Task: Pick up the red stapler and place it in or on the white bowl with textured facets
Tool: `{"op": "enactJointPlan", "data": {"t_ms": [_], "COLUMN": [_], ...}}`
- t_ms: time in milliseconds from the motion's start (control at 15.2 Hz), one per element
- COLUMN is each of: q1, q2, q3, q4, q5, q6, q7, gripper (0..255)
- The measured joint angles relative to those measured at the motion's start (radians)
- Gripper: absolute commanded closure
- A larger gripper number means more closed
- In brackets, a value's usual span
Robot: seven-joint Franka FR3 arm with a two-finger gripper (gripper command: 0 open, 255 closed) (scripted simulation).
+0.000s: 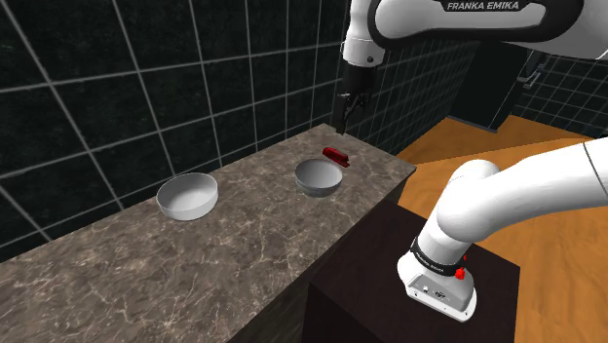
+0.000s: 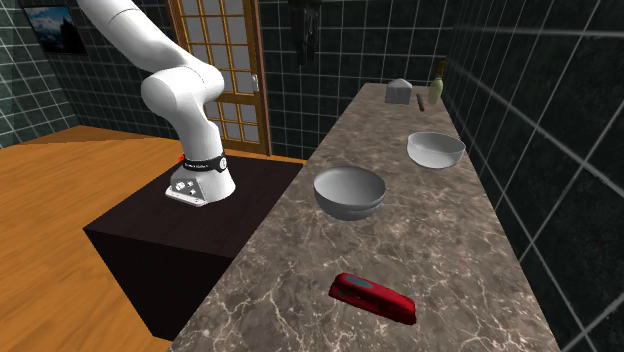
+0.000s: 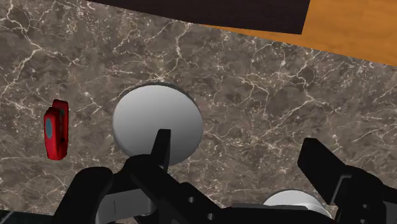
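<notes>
The arm (image 1: 507, 190) is gleaming glossy white, all rounded shells, and FRANKA EMIKA lettering is running along the upper link (image 1: 482, 8). A black band (image 1: 434, 255) with tiny white print is ringing the base joint, and a small red button (image 1: 460, 259) is sitting beside it. The gripper (image 1: 342, 122) is showing all black, its fingers (image 3: 162, 145) looking blocky and matte.

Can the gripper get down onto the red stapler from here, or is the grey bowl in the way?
Probably yes. The red stapler lies flat on the counter, apart from the grey bowl, with nothing over it; the open gripper hangs above, slightly to one side.
</notes>
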Motion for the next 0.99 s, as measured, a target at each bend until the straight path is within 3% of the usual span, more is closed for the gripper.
{"op": "enactJointPlan", "data": {"t_ms": [396,990], "q1": [-0.031,-0.103], "q2": [0.049,0.262], "q3": [-0.047,-0.168], "q4": [-0.055,-0.1], "q5": [-0.033,-0.096], "q6": [0.111,0.39], "q7": [-0.045,-0.157], "gripper": [0,0]}}
